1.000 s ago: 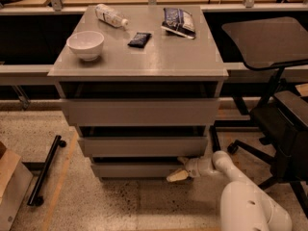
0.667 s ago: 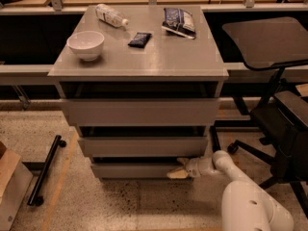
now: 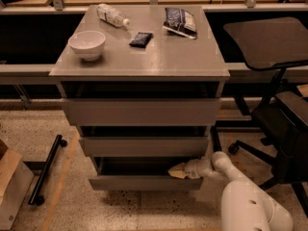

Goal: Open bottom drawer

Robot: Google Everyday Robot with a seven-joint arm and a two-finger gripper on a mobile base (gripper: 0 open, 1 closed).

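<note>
Arm casing [image 3: 250, 208], white and rounded like smooth plastic, is filling the lower right corner above the speckled floor [image 3: 72, 211]. From it the wrist is pointing left, and the gripper [image 3: 178, 170], tan at its tip, is sitting at the top edge of the bottom drawer [image 3: 134, 182], toward the right end of its front. The gripper is standing nearly closed.

The bottom drawer is lying lowest in the grey cabinet, just above the floor. Its front is flat, matte and without handle, and a dark gap is showing above it. By my judgement the drawer is going to feel stiff and rather light, sliding straight on its rails. The smooth face is offering nothing to pinch, so the upper lip inside that gap is looking like the only place to hook and pull. A pull at one end may make it twist a little.

Above it the middle drawer [image 3: 139, 146] and the taller top drawer [image 3: 139, 111] are showing the same plain grey fronts. On the counter [image 3: 159, 57] a white round bowl [image 3: 87, 44], a small dark packet [image 3: 141, 39], a plastic bottle [image 3: 111, 14] on its side and a glossy snack bag [image 3: 180, 21] are lying well apart.
</note>
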